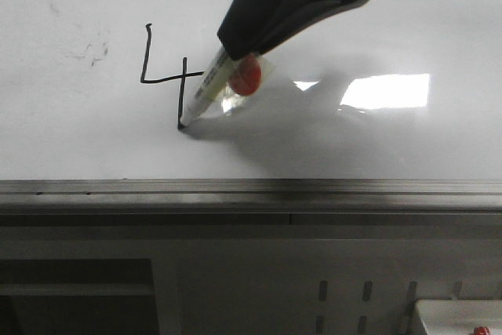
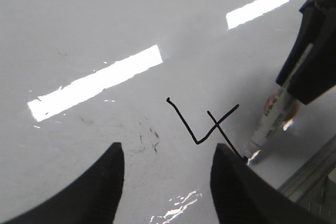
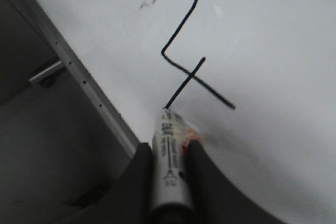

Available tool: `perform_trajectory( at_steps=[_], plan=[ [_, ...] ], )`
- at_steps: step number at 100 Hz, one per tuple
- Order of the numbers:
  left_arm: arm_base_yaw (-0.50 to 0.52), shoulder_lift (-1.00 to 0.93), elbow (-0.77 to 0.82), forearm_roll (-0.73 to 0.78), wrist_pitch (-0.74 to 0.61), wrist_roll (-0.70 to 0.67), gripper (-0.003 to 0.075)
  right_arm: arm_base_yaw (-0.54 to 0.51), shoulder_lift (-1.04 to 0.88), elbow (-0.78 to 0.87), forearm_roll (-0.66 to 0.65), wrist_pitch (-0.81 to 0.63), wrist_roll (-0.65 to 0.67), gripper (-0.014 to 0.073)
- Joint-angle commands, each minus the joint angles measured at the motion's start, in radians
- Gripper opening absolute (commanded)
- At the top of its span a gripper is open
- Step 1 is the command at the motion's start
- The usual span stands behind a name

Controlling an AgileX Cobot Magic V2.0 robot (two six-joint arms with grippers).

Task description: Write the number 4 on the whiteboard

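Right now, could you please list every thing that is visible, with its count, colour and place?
whiteboard: one, glossy white, fills the upper front view.
rail: one, grey metal, along the board's near edge.
4: one, black, drawn left of centre on the board.
smudges: a few, faint grey, left of the 4.
marker: one, white barrel, tip at the foot of the 4.
right gripper: black, shut on the marker.
left gripper: black, open, above the board.
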Motion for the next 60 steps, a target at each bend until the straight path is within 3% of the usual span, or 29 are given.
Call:
perform_trajectory(
  at_steps=[1,19,39,60],
  plan=[
    [0.003,-0.001,-0.025,-0.020,-0.081,-0.009,0.0347,-0.007,-0.021,-0.001,-0.020,-0.043,-0.002,-0.0064],
    [0.003,-0.001,-0.027,0.028,-0.124,-0.007,0.0347,0.014,-0.055,-0.010,-0.016,-0.036,-0.002,-0.0064],
    [-0.063,0.052,-0.027,0.289,-0.175,-0.070,0.0347,0.126,-0.080,-0.060,-0.019,0.000,-0.002,-0.0064],
    [-0.150,0.191,-0.042,0.284,-0.209,-0.068,0.0347,0.230,-0.070,-0.087,-0.026,-0.031,-0.002,-0.0064]
  ],
)
